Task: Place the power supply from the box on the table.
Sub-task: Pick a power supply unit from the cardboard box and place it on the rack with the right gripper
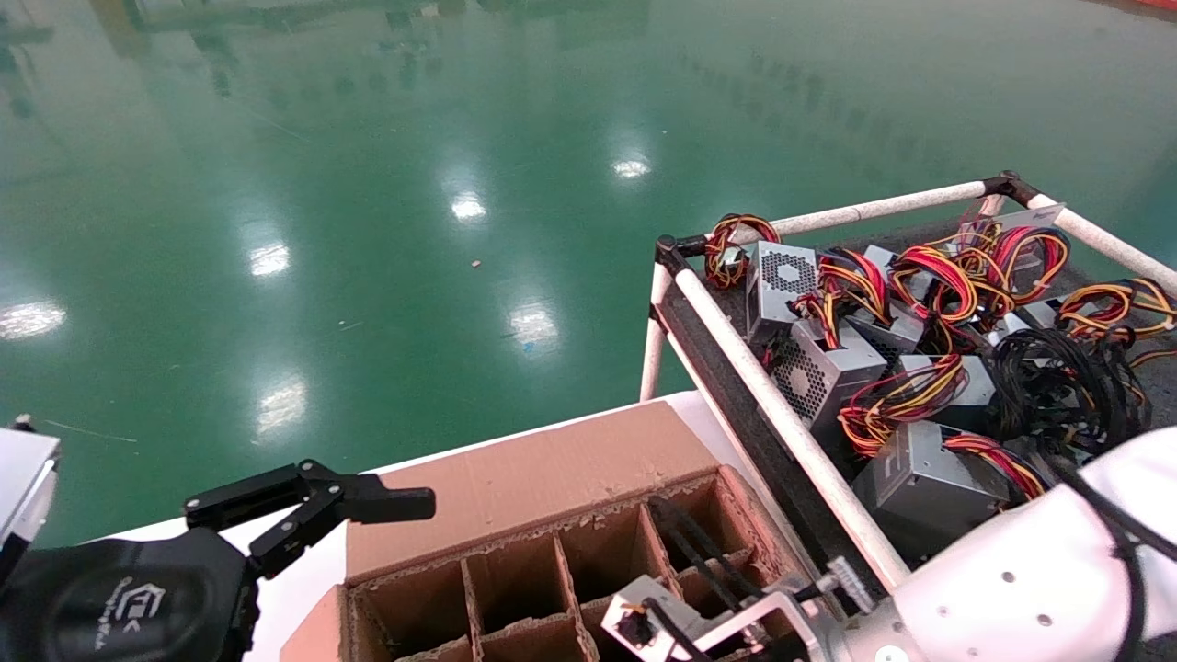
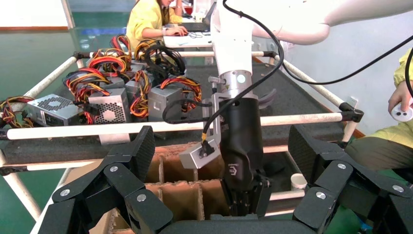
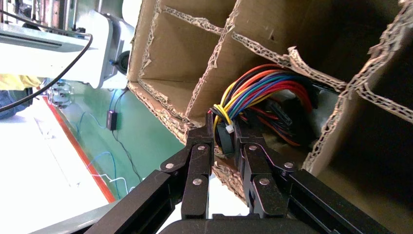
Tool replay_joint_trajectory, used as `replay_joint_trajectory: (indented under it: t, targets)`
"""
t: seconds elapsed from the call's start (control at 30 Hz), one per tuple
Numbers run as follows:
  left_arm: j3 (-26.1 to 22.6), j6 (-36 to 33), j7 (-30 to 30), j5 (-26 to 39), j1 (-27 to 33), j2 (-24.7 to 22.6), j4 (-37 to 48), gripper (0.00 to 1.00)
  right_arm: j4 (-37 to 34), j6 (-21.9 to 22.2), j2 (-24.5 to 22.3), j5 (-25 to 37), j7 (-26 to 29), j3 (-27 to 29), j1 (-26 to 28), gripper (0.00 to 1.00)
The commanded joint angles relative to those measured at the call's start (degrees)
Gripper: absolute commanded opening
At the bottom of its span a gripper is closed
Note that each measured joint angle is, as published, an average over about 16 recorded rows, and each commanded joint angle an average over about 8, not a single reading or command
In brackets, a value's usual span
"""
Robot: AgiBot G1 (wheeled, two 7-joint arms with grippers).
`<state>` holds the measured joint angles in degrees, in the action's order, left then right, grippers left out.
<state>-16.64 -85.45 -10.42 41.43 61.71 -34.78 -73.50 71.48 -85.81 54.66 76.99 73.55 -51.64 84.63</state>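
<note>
I see the right gripper [image 3: 223, 141] down in a cell of the box [image 1: 515, 487], fingers clamped on the power supply's [image 3: 272, 105] wires. Left gripper [image 1: 368, 510] hangs released beside the box.

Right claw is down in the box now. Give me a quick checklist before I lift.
1. Right claw closed on the wire bundle: ok.
2. Hold on the power supply's metal body: no, only wires held.
3. Wires free of the cell dividers of the box: cannot tell.
4. Left claw open, outside the box: ok.
5. Free spot on the table: ok, near end bare.
</note>
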Motion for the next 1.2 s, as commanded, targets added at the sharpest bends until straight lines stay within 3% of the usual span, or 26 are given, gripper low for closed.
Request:
replay_joint_trajectory:
  t: [0.03,0.47,1.2]
  targets:
    - [-0.01,0.00,0.00,0.00,0.00,0.00,0.00,1.00,0.27,0.03,-0.47,-0.27,0.12,0.20,-0.07,0.00]
    - [-0.05,0.02,0.03,-0.04,0.01,0.02,0.00,1.00,2.82,1.35,-6.02,-6.05,1.10,5.11,1.64,0.00]
    - [-0.13,0.06,0.07,-0.09,0.03,0.05,0.00,1.00,5.20,5.62,-20.88,-24.05,5.31,20.25,9.09,0.00]
